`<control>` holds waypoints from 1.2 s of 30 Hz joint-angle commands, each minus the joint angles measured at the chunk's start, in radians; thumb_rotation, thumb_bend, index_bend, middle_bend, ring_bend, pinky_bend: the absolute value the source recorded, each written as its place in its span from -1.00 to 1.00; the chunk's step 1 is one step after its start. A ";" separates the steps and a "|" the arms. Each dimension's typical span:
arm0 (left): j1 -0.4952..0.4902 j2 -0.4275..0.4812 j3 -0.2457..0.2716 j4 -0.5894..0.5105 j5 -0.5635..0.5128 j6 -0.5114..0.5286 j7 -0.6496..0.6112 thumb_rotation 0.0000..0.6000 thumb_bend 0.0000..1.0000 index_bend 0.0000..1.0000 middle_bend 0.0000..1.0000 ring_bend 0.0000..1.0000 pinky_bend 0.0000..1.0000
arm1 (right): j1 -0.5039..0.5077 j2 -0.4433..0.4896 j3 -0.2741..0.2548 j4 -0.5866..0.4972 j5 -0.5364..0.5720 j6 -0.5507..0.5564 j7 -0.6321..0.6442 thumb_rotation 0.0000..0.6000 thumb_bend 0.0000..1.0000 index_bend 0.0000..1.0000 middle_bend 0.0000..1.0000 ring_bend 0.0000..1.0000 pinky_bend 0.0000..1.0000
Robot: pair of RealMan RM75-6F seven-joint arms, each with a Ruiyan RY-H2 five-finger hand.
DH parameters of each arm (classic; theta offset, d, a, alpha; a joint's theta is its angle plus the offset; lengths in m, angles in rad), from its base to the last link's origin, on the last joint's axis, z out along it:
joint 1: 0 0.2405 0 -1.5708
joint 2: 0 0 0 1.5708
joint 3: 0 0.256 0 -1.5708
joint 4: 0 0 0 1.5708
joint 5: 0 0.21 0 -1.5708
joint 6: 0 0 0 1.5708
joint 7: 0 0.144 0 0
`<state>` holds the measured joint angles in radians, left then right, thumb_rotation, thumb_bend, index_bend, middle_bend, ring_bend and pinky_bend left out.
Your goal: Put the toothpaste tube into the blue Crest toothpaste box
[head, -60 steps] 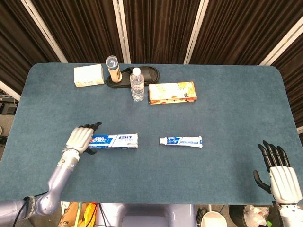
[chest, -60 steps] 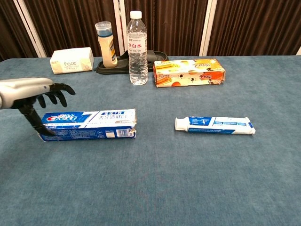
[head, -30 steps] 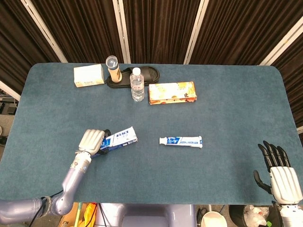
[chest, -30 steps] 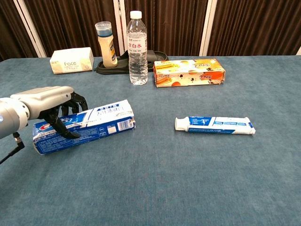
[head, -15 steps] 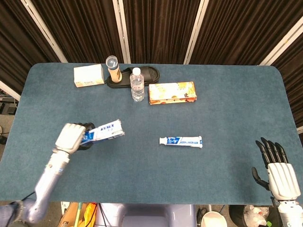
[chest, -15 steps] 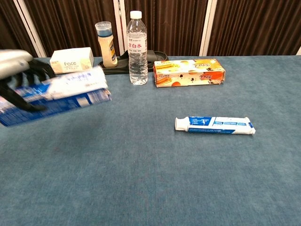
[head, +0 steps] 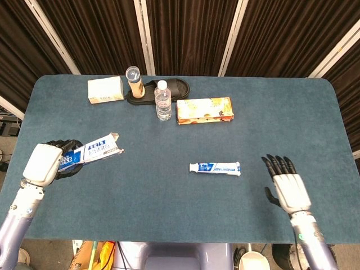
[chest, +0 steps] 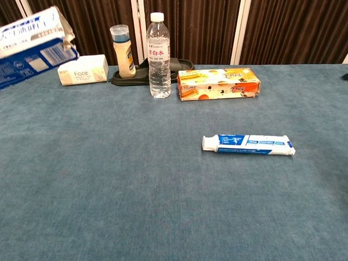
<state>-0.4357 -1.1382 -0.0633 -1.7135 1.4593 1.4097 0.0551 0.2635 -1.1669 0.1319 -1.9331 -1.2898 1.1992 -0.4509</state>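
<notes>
My left hand [head: 44,163] grips the blue Crest toothpaste box [head: 94,149] by its left end and holds it raised above the table at the left. The box's right end flap hangs open. In the chest view only the box [chest: 33,43] shows, at the top left corner. The white and blue toothpaste tube [head: 215,168] lies flat on the cloth near the middle, cap pointing left, also seen as the tube [chest: 248,144] in the chest view. My right hand [head: 287,188] hovers open to the right of the tube, fingers spread, apart from it.
At the back stand a water bottle [head: 163,100], a tan lotion bottle [head: 134,81] by a black slipper [head: 174,88], a cream tissue pack [head: 105,90] and an orange box [head: 205,110]. The blue tablecloth [head: 169,208] covers the table.
My left hand took hold of the Crest box, lifted it off the table and carried it left. The box's end flap came open. My right hand moved down and left toward the tube.
</notes>
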 commanded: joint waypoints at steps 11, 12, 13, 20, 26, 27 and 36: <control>0.014 0.012 -0.028 0.004 -0.006 -0.015 -0.046 1.00 -0.33 -0.24 0.12 0.06 0.17 | 0.214 -0.258 0.088 0.067 0.388 -0.070 -0.278 1.00 -0.15 -0.94 -0.78 -1.00 -1.00; 0.015 0.011 -0.030 0.007 -0.008 -0.017 -0.048 1.00 -0.33 -0.24 0.12 0.06 0.17 | 0.223 -0.266 0.087 0.076 0.404 -0.071 -0.286 1.00 -0.15 -0.94 -0.78 -1.00 -1.00; 0.015 0.010 -0.031 0.009 -0.008 -0.019 -0.049 1.00 -0.33 -0.24 0.12 0.06 0.17 | 0.230 -0.272 0.087 0.082 0.414 -0.072 -0.291 1.00 -0.15 -0.94 -0.78 -1.00 -1.00; 0.019 0.006 -0.038 0.019 -0.007 -0.028 -0.057 1.00 -0.33 -0.24 0.12 0.06 0.16 | 0.279 -0.324 0.083 0.153 0.457 -0.082 -0.299 1.00 -0.15 -0.79 -0.70 -0.96 -1.00; 0.022 0.002 -0.040 0.028 -0.010 -0.042 -0.060 1.00 -0.33 -0.24 0.12 0.06 0.17 | 0.309 -0.365 0.074 0.220 0.485 -0.099 -0.285 1.00 -0.15 -0.71 -0.63 -0.91 -1.00; 0.022 0.000 -0.041 0.031 -0.010 -0.044 -0.060 1.00 -0.33 -0.24 0.12 0.06 0.16 | 0.313 -0.372 0.072 0.230 0.488 -0.103 -0.280 1.00 -0.15 -0.70 -0.62 -0.91 -1.00; 0.024 -0.009 -0.049 0.048 -0.019 -0.058 -0.068 1.00 -0.33 -0.24 0.12 0.06 0.16 | 0.340 -0.426 0.054 0.318 0.504 -0.128 -0.258 1.00 -0.15 -0.70 -0.62 -0.90 -1.00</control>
<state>-0.4124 -1.1471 -0.1115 -1.6660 1.4401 1.3519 -0.0126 0.5963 -1.5806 0.1910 -1.6333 -0.7919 1.0768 -0.7121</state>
